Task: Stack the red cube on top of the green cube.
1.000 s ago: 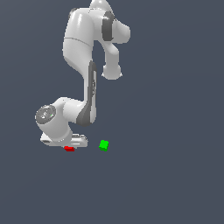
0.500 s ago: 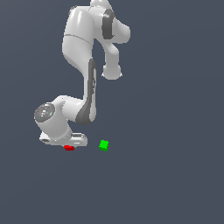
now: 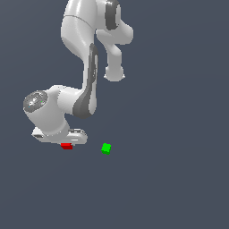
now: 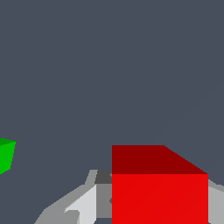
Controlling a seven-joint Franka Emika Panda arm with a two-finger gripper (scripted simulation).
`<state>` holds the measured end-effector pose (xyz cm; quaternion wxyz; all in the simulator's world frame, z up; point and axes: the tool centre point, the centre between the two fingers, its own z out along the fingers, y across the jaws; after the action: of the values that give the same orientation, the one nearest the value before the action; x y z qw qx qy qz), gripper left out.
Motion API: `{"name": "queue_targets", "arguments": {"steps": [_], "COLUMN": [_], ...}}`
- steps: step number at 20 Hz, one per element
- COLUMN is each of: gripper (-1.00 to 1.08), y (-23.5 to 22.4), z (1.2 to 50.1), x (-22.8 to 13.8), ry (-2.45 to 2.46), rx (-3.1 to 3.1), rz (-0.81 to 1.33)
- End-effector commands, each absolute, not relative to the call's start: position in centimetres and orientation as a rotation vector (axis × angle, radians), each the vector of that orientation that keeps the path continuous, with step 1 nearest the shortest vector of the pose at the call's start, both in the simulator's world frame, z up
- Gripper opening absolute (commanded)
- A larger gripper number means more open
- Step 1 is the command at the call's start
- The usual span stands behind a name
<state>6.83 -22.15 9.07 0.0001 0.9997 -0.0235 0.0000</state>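
Arm: white Franka arm (image 3: 82, 53) is folding down low, wrist section sitting just above the surface on the exterior view's left.
End effector: end effector (image 3: 67, 142) is pointing down over the red cube; in the ext. view only its underside edge is showing, fingers hidden behind the wrist body.
End effector state: in the wrist view, grey finger (image 4: 74, 205) is lying on one side of the red cube and a sliver of a second finger is showing on the other side. Fingers are bracketing the cube; it has risen along with them, so they are clamped on it.
Red cube: red cube (image 3: 66, 146) (image 4: 159, 192) is sitting directly under the end effector, partly covered by it in the ext. view; it is filling the near part of the wrist view.
Green cube: green cube (image 3: 106, 148) (image 4: 6, 155) is resting alone on the surface, apart from the red cube, toward the exterior view's right; nothing is touching it.
Surface: plain dark grey-blue ground (image 3: 170, 179) is carrying only the green cube.
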Motion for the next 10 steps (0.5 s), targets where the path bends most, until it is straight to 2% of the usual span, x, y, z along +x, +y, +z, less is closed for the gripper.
{"name": "queue_targets", "arguments": {"steps": [1, 10], "gripper": [-1.00, -1.00], "y": [-22.1, -22.2], "z": [10.5, 11.9], "x": [6.8, 6.9], "ry": [-0.074, -0.073], "rx": [3.141, 3.141], "rz": [-0.001, 0.001]}}
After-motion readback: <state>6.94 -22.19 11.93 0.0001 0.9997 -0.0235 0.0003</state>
